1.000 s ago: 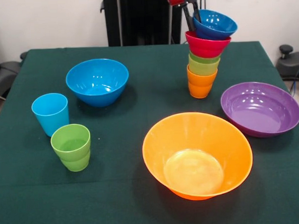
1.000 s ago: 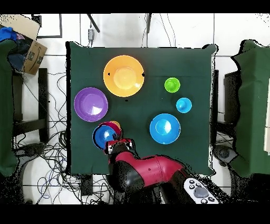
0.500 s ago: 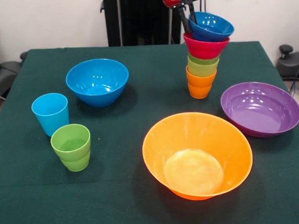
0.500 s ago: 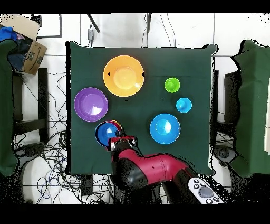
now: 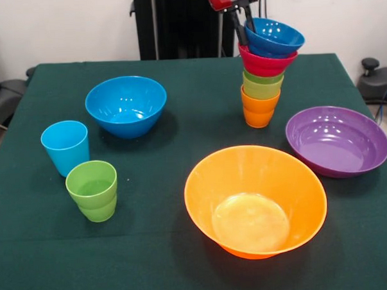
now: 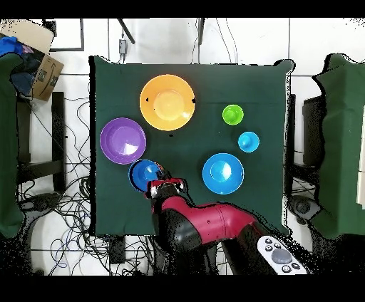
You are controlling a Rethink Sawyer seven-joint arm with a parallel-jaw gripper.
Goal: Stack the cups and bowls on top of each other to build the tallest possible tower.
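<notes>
Blue bowl [image 5: 273, 37] tops the tower [image 5: 263, 84], its rim pinched by the gripper [image 5: 243, 28].

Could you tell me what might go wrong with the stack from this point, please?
The small blue bowl sits tilted on the red bowl, with the gripper at its rim; released like this, it might slide off. The tower stands on a narrow orange cup, so a nudge could topple it toward the purple bowl.
</notes>
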